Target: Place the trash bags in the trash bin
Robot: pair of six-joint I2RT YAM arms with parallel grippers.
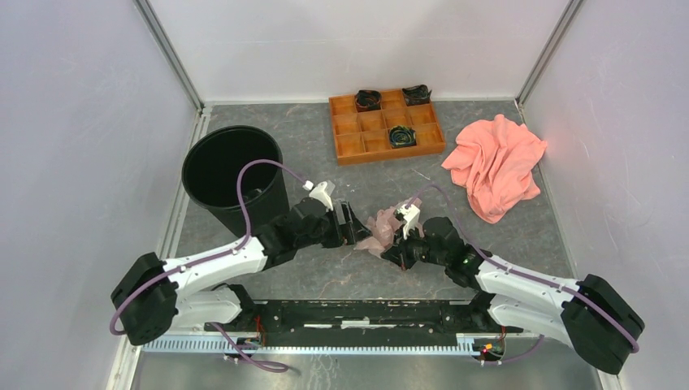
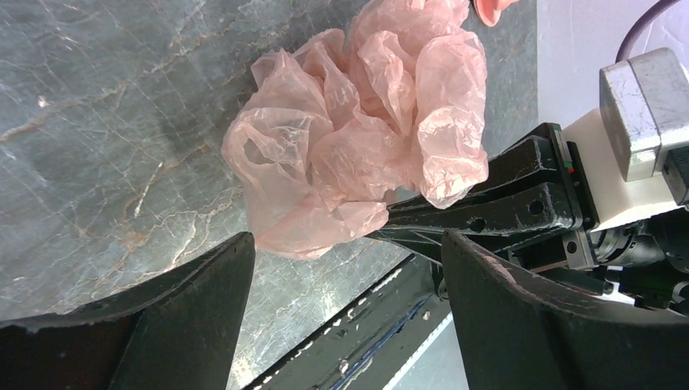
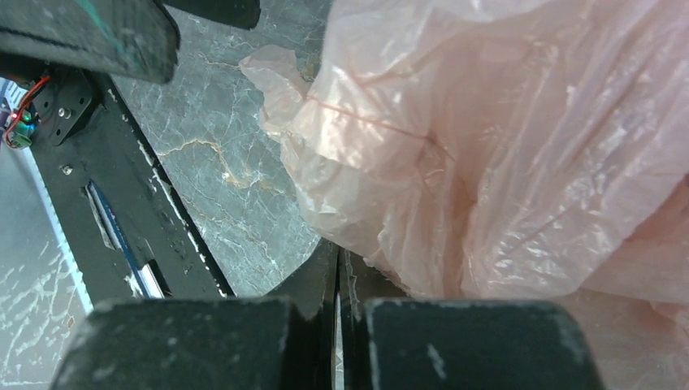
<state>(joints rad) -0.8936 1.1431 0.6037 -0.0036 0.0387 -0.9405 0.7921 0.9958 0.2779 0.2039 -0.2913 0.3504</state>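
Note:
The trash bag (image 1: 379, 228) is a crumpled, translucent pale pink bundle at mid-table between my two grippers. My right gripper (image 1: 397, 244) is shut, with the bag's edge pinched at its tips. In the right wrist view the bag (image 3: 504, 146) bulges over the shut right gripper (image 3: 338, 253). My left gripper (image 1: 356, 227) faces the bag from the left. Its fingers stand wide open (image 2: 348, 244) with the bag (image 2: 357, 138) just ahead of the tips and not between them. The round black trash bin (image 1: 231, 171) stands upright at the back left, behind the left arm.
An orange compartment tray (image 1: 344, 146) with dark rolled items sits at the back centre. A salmon-pink cloth (image 1: 496, 162) lies at the back right. White walls close in the left, right and back sides. A black rail (image 1: 366, 313) runs along the near edge.

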